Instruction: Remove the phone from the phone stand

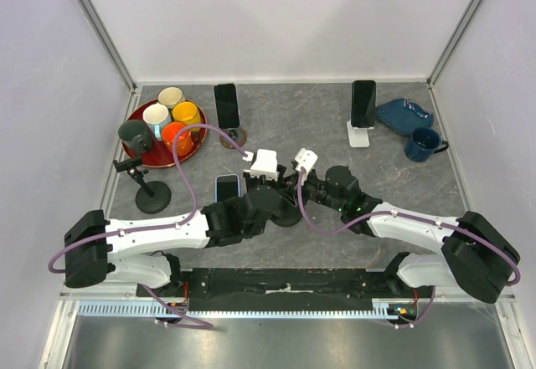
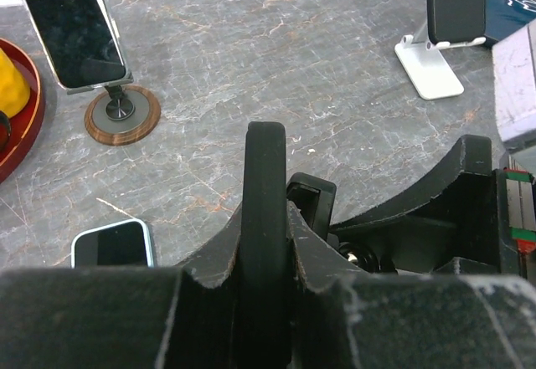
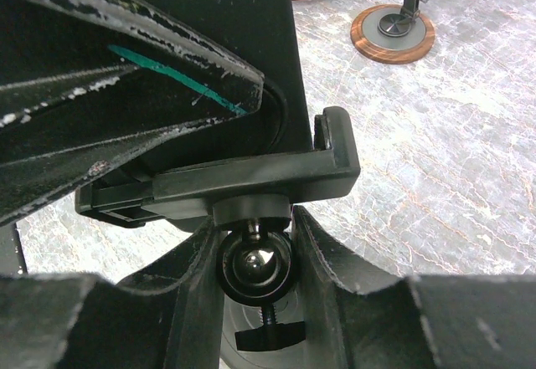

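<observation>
A black phone (image 2: 265, 210) stands edge-on in the clamp (image 3: 251, 176) of a black phone stand at the table's middle (image 1: 286, 210). My left gripper (image 2: 266, 252) is shut on the phone, one jaw on each face. It also shows in the top view (image 1: 272, 197). My right gripper (image 3: 254, 252) is shut on the stand's ball joint (image 3: 254, 264) just under the clamp. It also shows in the top view (image 1: 308, 192). The clamp's arm (image 3: 337, 139) still hugs the phone's edge. The stand's base is mostly hidden under both grippers.
A light-blue phone (image 1: 227, 187) lies flat left of the grippers. A phone on a wood-base stand (image 1: 226, 105) and one on a white stand (image 1: 363, 105) stand at the back. A red tray (image 1: 191, 151) with cups, an empty black stand (image 1: 152, 193) and a blue mug (image 1: 423, 143) are nearby.
</observation>
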{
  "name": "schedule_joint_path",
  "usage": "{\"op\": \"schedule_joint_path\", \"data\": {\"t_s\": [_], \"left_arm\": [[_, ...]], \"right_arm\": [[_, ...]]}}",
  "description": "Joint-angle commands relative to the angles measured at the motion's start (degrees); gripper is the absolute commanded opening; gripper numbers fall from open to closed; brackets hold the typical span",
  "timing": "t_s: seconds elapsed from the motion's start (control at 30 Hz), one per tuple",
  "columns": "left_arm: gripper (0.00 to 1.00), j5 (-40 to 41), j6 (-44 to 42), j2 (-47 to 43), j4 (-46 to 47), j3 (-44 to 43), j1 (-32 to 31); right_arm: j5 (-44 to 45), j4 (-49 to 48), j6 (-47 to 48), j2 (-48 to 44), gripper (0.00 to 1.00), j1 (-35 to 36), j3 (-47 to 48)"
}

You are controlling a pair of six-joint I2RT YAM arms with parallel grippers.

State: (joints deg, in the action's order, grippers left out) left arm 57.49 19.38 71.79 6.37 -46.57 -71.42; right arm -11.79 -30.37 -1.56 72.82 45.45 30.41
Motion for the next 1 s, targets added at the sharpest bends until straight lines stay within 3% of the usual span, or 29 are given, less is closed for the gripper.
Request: {"op": "schedule_joint_path", "data": {"t_s": [0.0,0.13,0.4,0.6,0.97], "left_arm": [[0.02,5.7,4.0,-3.0,-9.5,-0.7,-0.8],[0.02,2.8,3.7,-4.0,-1.9,2.0,2.3],[0.02,-4.2,-5.0,1.2,23.1,3.8,5.0],[0.02,-6.7,-5.0,7.3,28.6,0.3,5.2],[0.02,-8.1,-5.1,10.3,40.3,0.3,8.8]], "right_arm": [[19.4,-2.9,-5.0,1.2,0.00,-4.8,-0.4],[18.2,-4.3,-5.0,1.0,0.00,-4.8,-1.1],[14.7,-5.8,-4.3,0.8,0.00,-4.8,-1.4],[12.0,-6.9,-4.2,1.0,0.00,-4.8,-1.7],[7.6,-8.0,-3.8,1.9,0.00,-3.6,-1.4]]}}
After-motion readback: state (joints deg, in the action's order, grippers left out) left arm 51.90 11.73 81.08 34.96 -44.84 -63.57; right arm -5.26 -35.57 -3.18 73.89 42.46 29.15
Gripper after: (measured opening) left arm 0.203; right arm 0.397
